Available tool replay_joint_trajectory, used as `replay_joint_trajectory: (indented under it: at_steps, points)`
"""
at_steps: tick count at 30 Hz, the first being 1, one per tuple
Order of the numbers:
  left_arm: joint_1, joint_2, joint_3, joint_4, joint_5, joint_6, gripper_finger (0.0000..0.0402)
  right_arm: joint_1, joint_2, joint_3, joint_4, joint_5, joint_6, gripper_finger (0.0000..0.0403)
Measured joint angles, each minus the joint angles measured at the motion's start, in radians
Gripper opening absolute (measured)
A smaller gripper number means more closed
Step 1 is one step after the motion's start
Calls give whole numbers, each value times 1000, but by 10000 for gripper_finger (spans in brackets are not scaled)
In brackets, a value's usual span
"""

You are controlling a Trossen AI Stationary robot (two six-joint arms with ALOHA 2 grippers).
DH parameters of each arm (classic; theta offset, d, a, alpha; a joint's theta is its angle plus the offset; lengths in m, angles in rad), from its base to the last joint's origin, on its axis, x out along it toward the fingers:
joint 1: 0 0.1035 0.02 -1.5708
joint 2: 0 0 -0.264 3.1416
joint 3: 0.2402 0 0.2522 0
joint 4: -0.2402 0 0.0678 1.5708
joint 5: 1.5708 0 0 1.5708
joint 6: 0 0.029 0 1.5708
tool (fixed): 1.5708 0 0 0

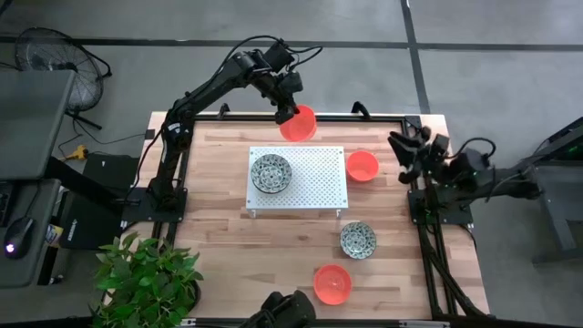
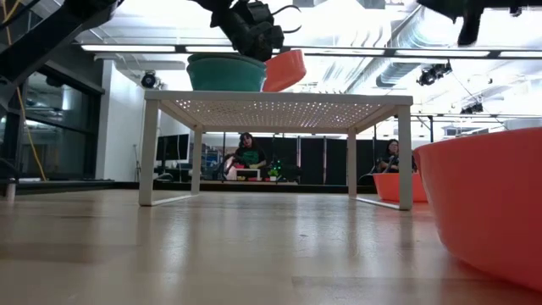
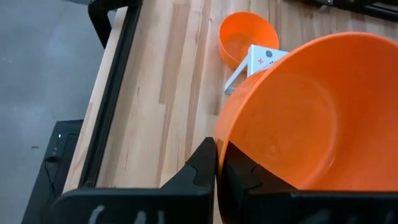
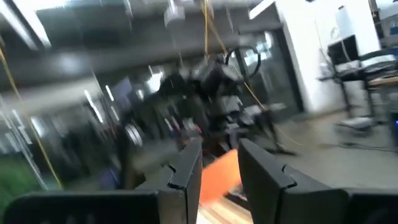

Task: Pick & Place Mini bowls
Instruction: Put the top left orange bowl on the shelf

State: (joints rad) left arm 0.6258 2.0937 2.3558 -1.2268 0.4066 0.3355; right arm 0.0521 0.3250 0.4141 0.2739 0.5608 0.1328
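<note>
Item one, my left gripper (image 1: 290, 113): raised over the far edge of the table, clenched on the rim of an orange-red bowl (image 1: 299, 123). My left wrist view shows the rim pinched between the two fingers (image 3: 202, 168); my low view shows the bowl tilted in the air, just beyond the platform's far edge.

Item two, white perforated platform (image 1: 314, 182): carries one speckled bowl (image 1: 271, 172) on its left half; the right half is bare.

Item three, loose bowls: an orange-red one (image 1: 362, 165) on the table just beside the platform's right edge; a second speckled bowl (image 1: 358, 240) nearer the front; a third orange-red one (image 1: 332, 283) nearest the front edge.

Item four, my right gripper (image 1: 407, 150): moving over the table's right edge, jaws parted, nothing between them.

Step in hand, by my reading: holding the lifted bowl still while my right arm moves. Next I would need to level it, bring it down on its target, probably the platform's bare half, then release.
</note>
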Motion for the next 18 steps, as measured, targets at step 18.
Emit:
replay_joint_trajectory:
  at_steps: [18]
  points:
    - [-13,1,0,-39,29,108,0,-318,995,1294,-1386,-496,-389,125]
